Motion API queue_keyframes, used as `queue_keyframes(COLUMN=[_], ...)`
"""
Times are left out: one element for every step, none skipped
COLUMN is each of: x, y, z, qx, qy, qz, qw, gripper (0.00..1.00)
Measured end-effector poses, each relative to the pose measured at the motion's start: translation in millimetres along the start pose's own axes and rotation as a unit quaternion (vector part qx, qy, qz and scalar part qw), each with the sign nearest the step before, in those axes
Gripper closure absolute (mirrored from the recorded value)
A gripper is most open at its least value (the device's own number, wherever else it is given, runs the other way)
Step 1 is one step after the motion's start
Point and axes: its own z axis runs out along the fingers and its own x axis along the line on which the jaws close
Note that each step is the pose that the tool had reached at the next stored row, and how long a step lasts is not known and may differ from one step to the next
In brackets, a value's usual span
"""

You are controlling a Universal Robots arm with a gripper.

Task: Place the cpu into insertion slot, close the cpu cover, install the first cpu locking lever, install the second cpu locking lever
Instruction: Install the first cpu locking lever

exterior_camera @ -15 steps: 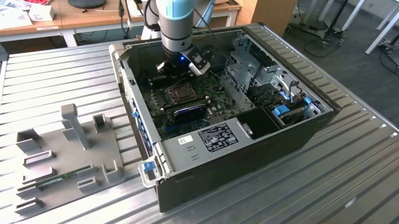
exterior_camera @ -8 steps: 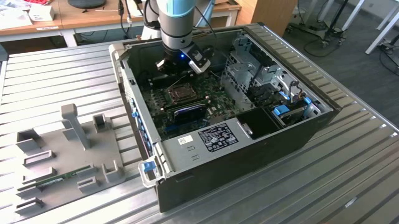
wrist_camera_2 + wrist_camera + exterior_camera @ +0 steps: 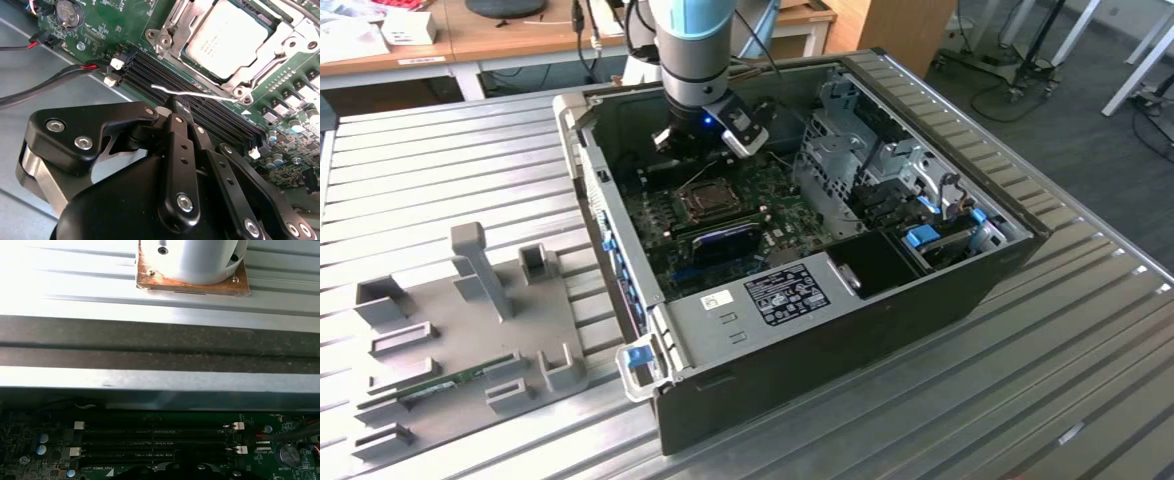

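The cpu (image 3: pixel 225 37) lies flat in the insertion slot (image 3: pixel 707 200), its pale metal top showing. The silvery cpu cover (image 3: pixel 173 35) lies down around it as a frame. One thin wire locking lever (image 3: pixel 195 93) stands free of the socket's edge, angled out over the black memory slots (image 3: pixel 215 117). My gripper (image 3: pixel 176 107) is shut with nothing in it, its tips just beside that lever over the memory slots. In the exterior view the gripper (image 3: pixel 700 135) hangs inside the open computer case, behind the socket.
The case's walls (image 3: pixel 607 215) and a metal drive cage (image 3: pixel 881 165) close in the motherboard. Black and red cables (image 3: pixel 50 85) run beside the gripper. A coin battery (image 3: pixel 289 454) sits by the memory slots (image 3: pixel 155 440). A grey fixture (image 3: pixel 467 340) with a green memory stick (image 3: pixel 447 385) lies at the exterior view's left.
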Motion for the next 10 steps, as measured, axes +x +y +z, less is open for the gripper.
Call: queue_keyframes(x=[0.7, 1.6, 2.5, 3.7, 4.7, 5.7, 6.8, 7.9, 9.1, 10.1], y=[0.0, 0.1, 0.0, 0.0, 0.1, 0.1, 0.1, 0.1, 0.2, 0.2], z=[-0.1, -0.3, -0.5, -0.7, -0.9, -1.0, -1.2, -1.4, -1.7, -1.8], qx=[0.0, 0.0, 0.0001, 0.0001, 0.0001, 0.0001, 0.0001, 0.0002, 0.0002, 0.0002], qy=[-0.0001, -0.0001, -0.0001, -0.0001, -0.0001, -0.0001, -0.0001, -0.0001, -0.0002, -0.0002], qz=[0.0, 0.0, 0.0, 0.0, 0.0, 0.0, 0.0, 0.0, 0.0, 0.0], qw=[1.0, 1.0, 1.0, 1.0, 1.0, 1.0, 1.0, 1.0, 1.0, 1.0], gripper=[0.89, 0.89, 0.89, 0.89, 0.89, 0.89, 0.89, 0.89, 0.89, 0.89])
